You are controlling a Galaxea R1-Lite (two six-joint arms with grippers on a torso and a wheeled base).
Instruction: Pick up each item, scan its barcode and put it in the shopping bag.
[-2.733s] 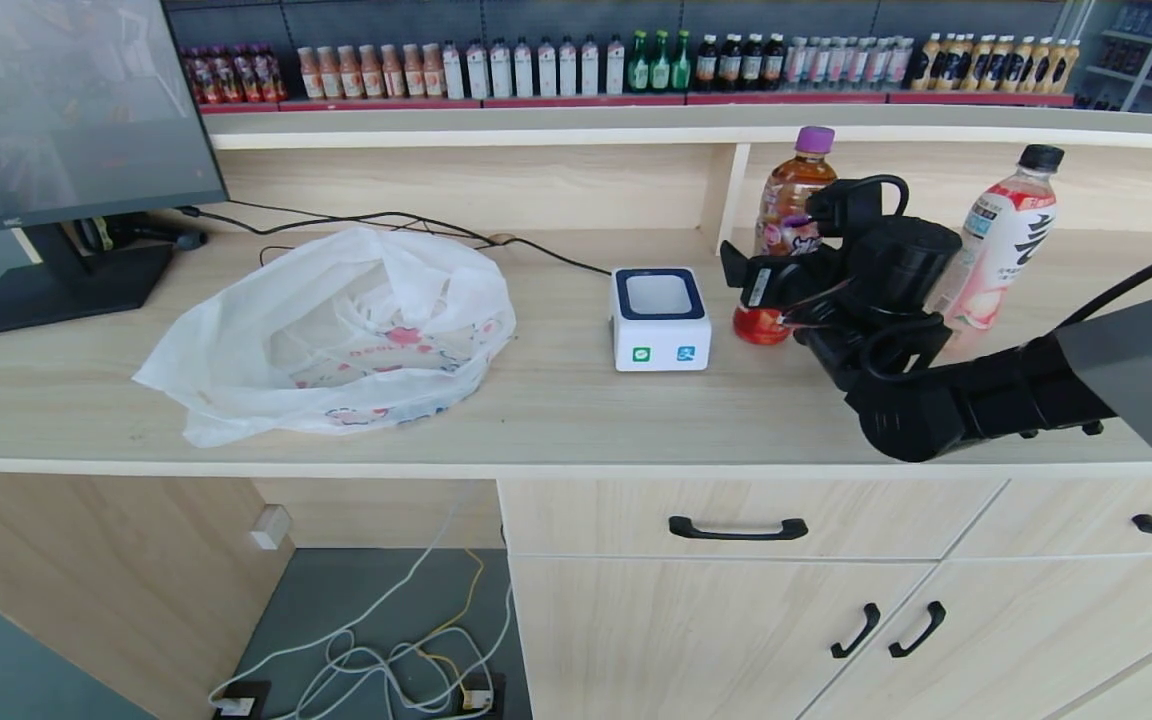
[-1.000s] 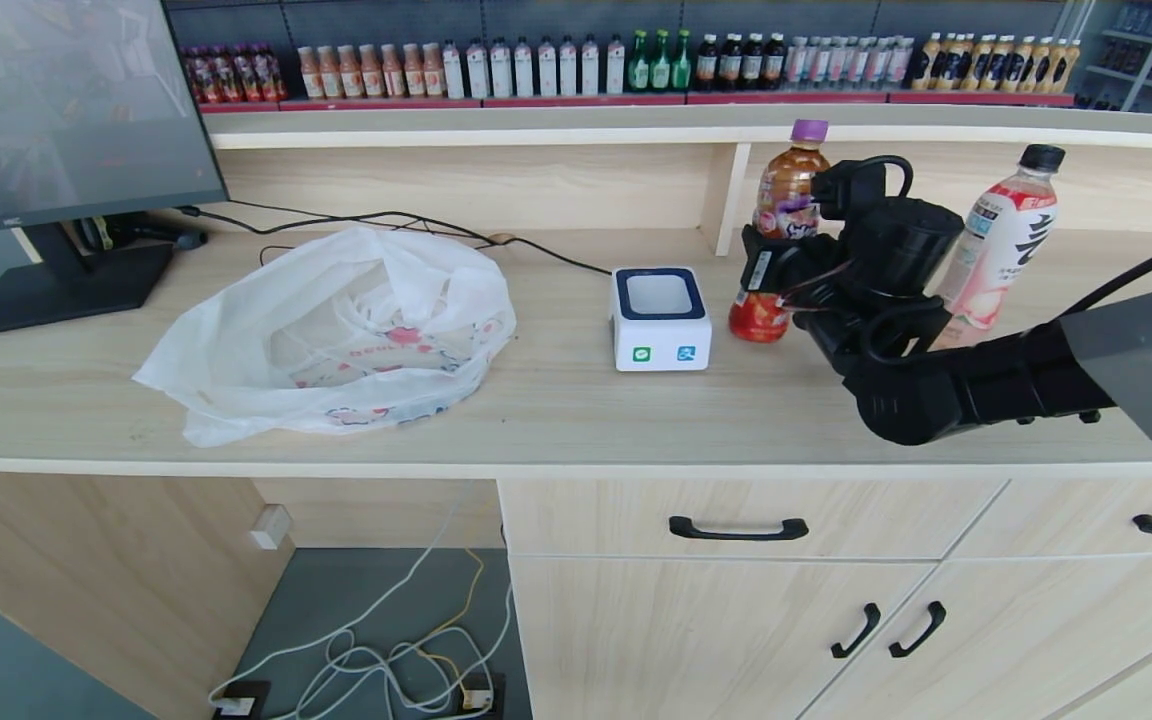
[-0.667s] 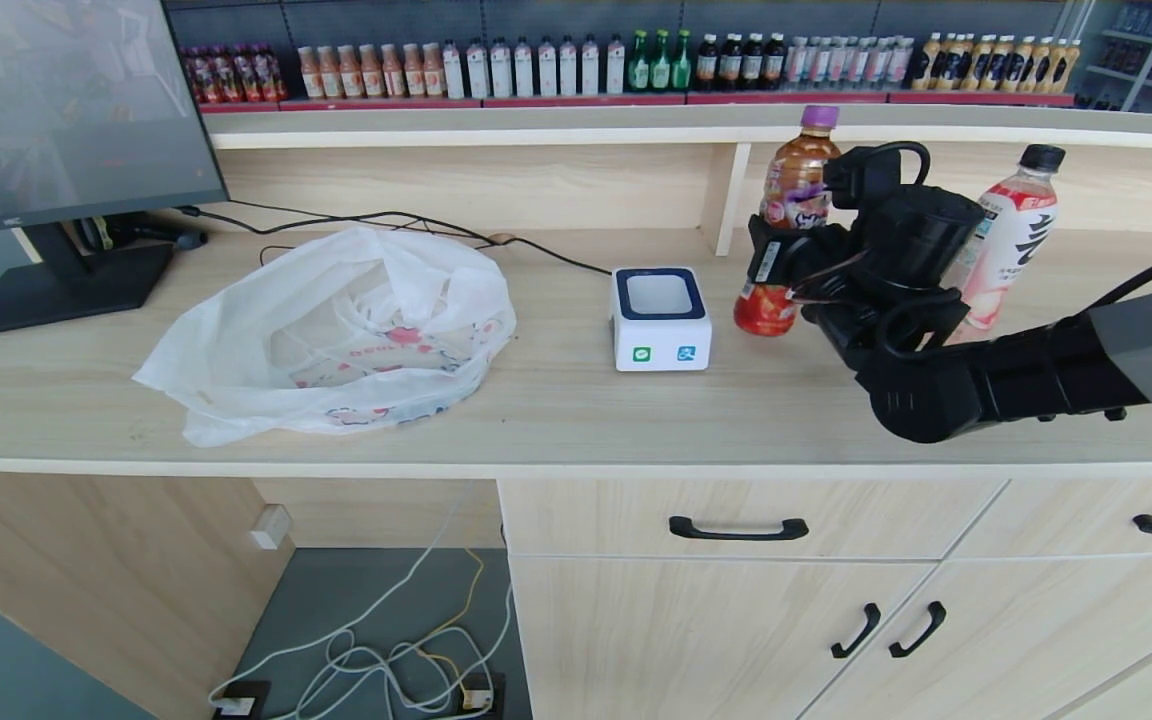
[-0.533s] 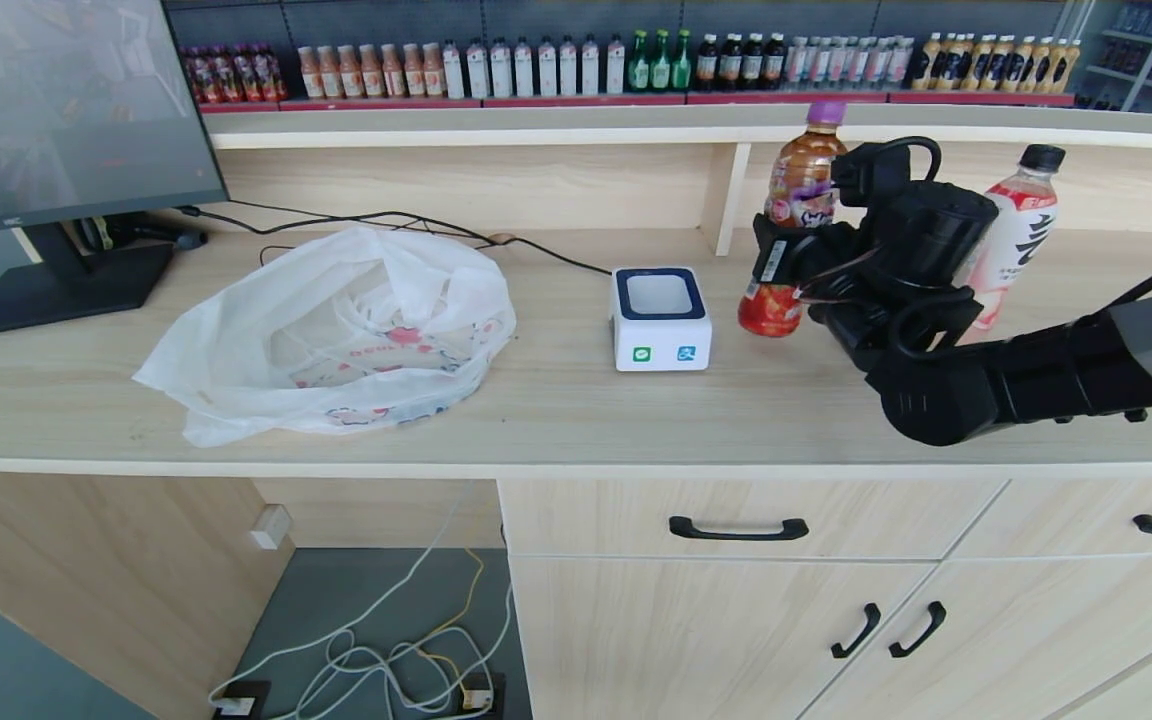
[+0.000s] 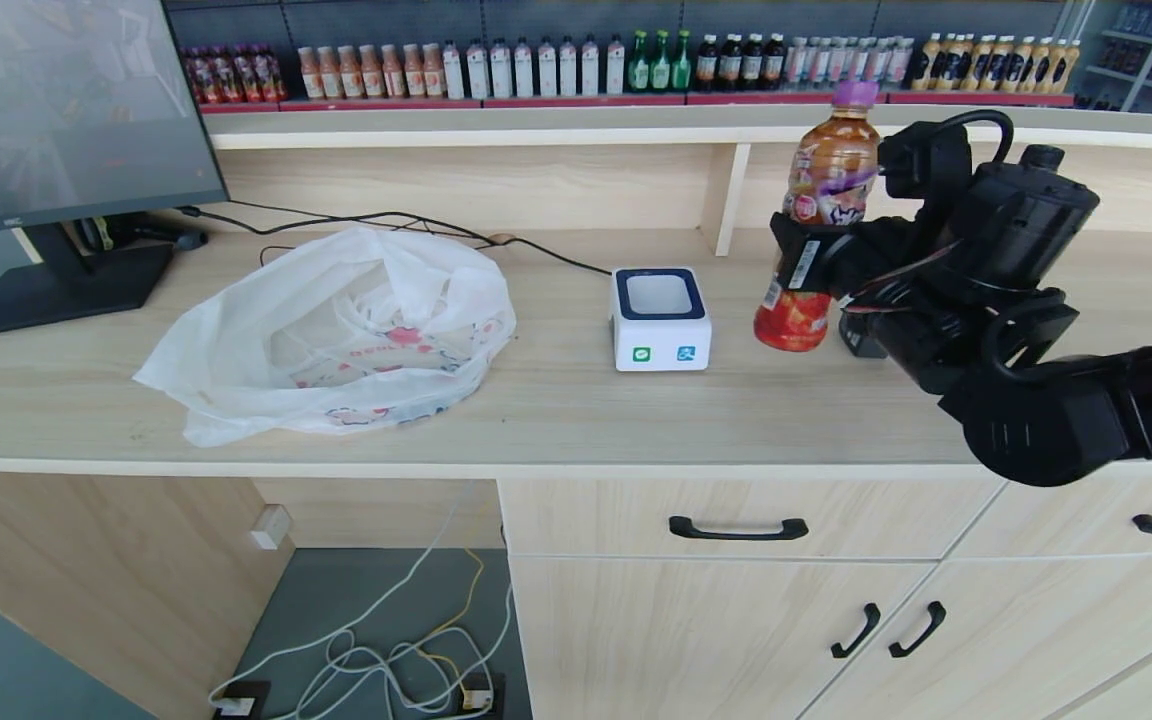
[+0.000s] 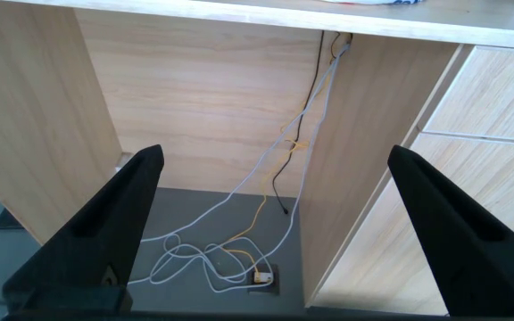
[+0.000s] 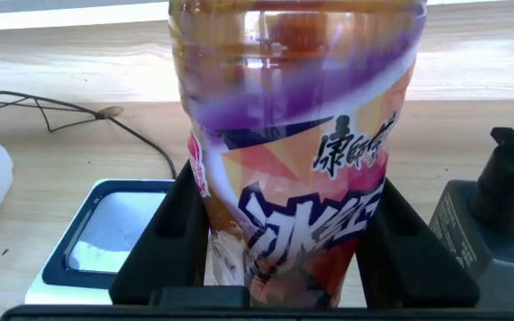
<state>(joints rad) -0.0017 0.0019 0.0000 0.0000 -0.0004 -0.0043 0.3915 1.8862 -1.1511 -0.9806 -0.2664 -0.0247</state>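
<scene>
My right gripper (image 5: 816, 268) is shut on an amber tea bottle (image 5: 824, 200) with a purple cap, holding it upright by its middle, lifted off the wooden counter (image 5: 556, 410). The bottle hangs just right of the white barcode scanner (image 5: 660, 318). In the right wrist view the bottle (image 7: 302, 169) sits between the black fingers (image 7: 163, 241), with the scanner (image 7: 105, 236) to the left of it. The white shopping bag (image 5: 336, 325) lies open on the counter, left of the scanner. A second bottle's black cap (image 5: 1043, 156) peeks over my right arm. My left gripper (image 6: 275, 223) hangs open below counter height, facing floor cables.
A monitor (image 5: 56, 110) stands at the counter's far left, with black cables (image 5: 386, 216) running behind the bag. A raised back ledge (image 5: 536, 128) and a vertical divider (image 5: 729, 195) bound the counter's rear. Drawers with black handles (image 5: 736, 528) are below.
My right gripper closed on the tea bottle, raised it off the counter and drew it up and to the right. The second bottle is now mostly hidden behind the arm.
</scene>
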